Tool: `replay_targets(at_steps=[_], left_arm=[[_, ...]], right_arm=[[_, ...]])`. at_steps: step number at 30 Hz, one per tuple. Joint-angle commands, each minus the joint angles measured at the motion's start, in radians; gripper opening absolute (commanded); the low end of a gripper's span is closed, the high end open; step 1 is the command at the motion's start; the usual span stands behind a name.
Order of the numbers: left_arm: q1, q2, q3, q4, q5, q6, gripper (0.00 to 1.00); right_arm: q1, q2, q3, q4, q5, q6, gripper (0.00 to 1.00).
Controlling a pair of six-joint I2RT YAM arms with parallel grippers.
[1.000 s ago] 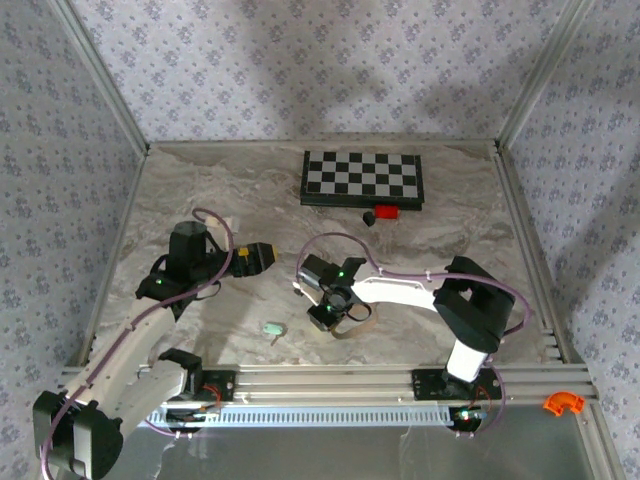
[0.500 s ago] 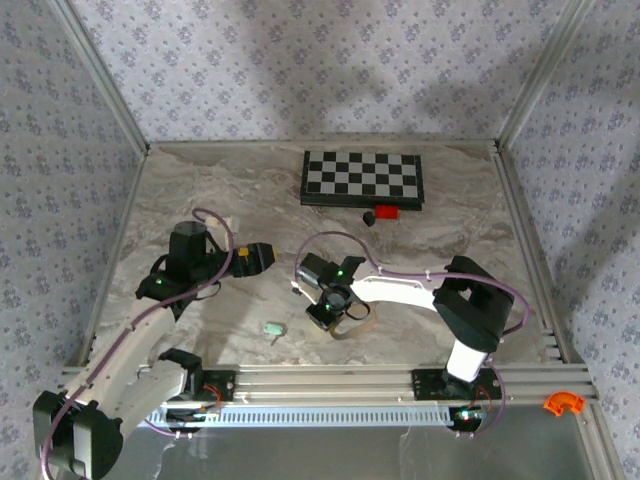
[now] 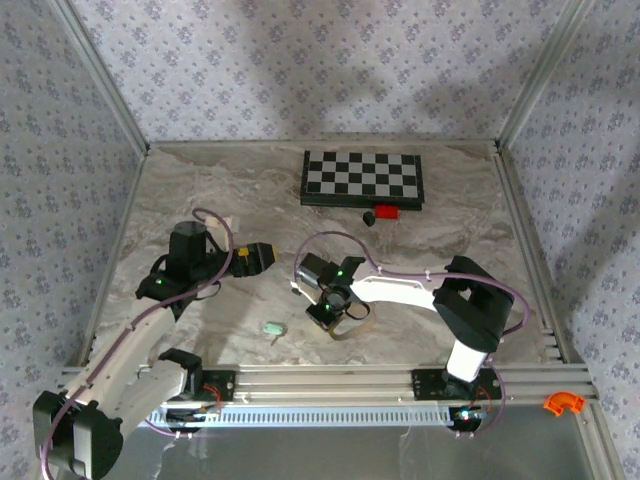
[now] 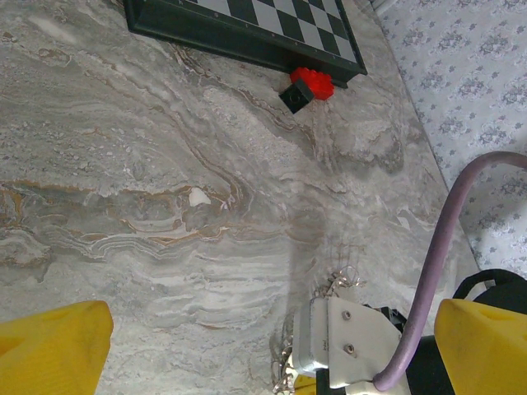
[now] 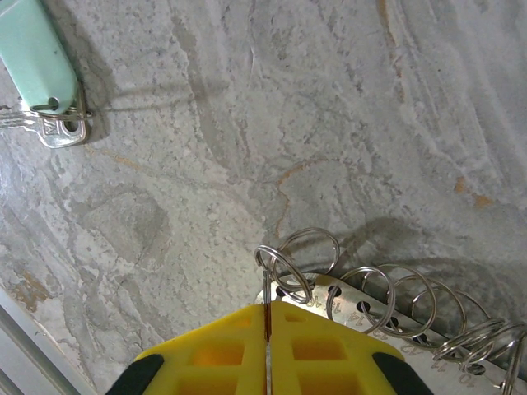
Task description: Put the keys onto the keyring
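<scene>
While nothing's moved vs 1 s ago, R gripper (image 5: 268,317) clamps keyring (image 5: 366,292), L gripper (image 4: 268,346) gapes wide; key (image 5: 37,53) blade cut off by frame.

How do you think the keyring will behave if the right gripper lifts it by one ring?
Probably floppy: the keyring is a thin perforated strip carrying loose wire rings, so it should sag and swing below the right gripper. Likely light, as the wire is thin. The smooth ring may slip or pivot between the fingers.
</scene>
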Motion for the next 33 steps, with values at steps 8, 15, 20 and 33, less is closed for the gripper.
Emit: replay_targets(at_steps=[8, 15, 20, 33], left_arm=[[-0.001, -0.031, 0.024, -0.006, -0.005, 0.018, 1.00], [-0.001, -0.038, 0.017, -0.010, -0.006, 0.018, 1.00], [-0.001, -0.044, 0.017, -0.014, -0.010, 0.020, 1.00], [-0.001, -0.061, 0.032, -0.004, 0.007, 0.043, 1.00]], right_arm=[[0.014, 0.018, 0.010, -0.013, 0.022, -0.026, 0.16], [0.020, 0.032, 0.014, -0.014, 0.028, -0.029, 0.17], [0.020, 0.029, 0.015, -0.016, 0.034, -0.030, 0.12], [0.018, -0.172, -0.061, 0.045, 0.080, -0.051, 0.00]])
